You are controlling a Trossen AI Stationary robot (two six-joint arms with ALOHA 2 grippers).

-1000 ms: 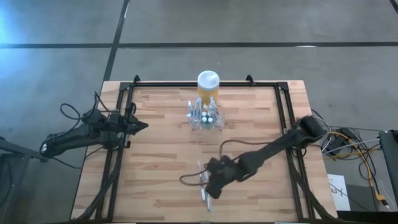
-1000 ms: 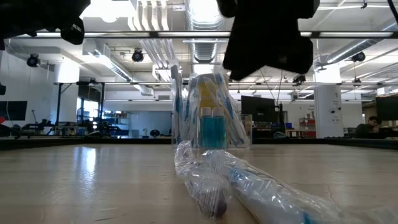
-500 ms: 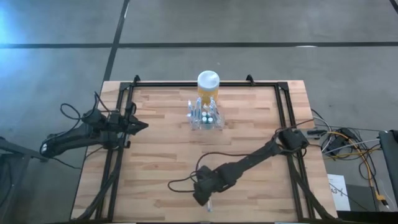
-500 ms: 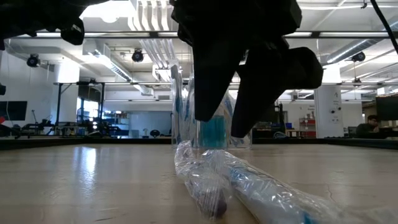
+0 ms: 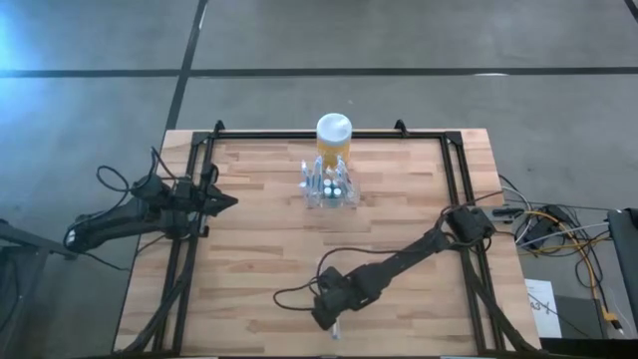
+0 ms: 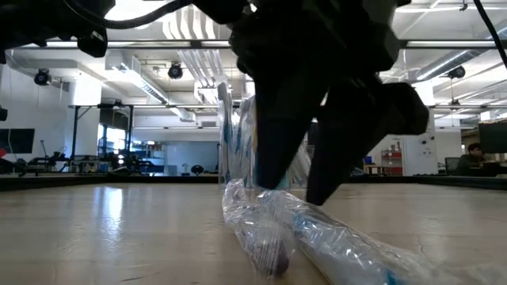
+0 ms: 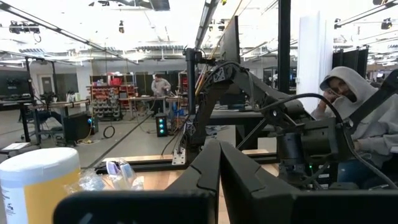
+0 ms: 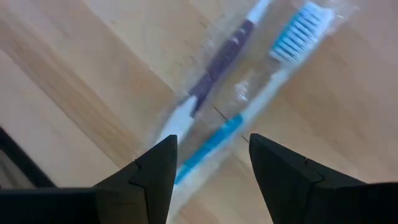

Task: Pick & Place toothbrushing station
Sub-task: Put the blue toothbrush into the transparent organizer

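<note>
Wooden counter | toothbrushing station stands at far middle, just before yellow jar | right end effector, fingers apart, hangs low over wrapped toothbrushes near front edge, gripping nothing | left end effector together, parked at left side | progress: early, judging by layout; brushes not yet lifted.

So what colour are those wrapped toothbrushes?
One purple toothbrush, one blue toothbrush; right wrist view shows them best.

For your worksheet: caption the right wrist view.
Open right gripper poised over two plastic-wrapped toothbrushes lying on the wooden table.
</note>
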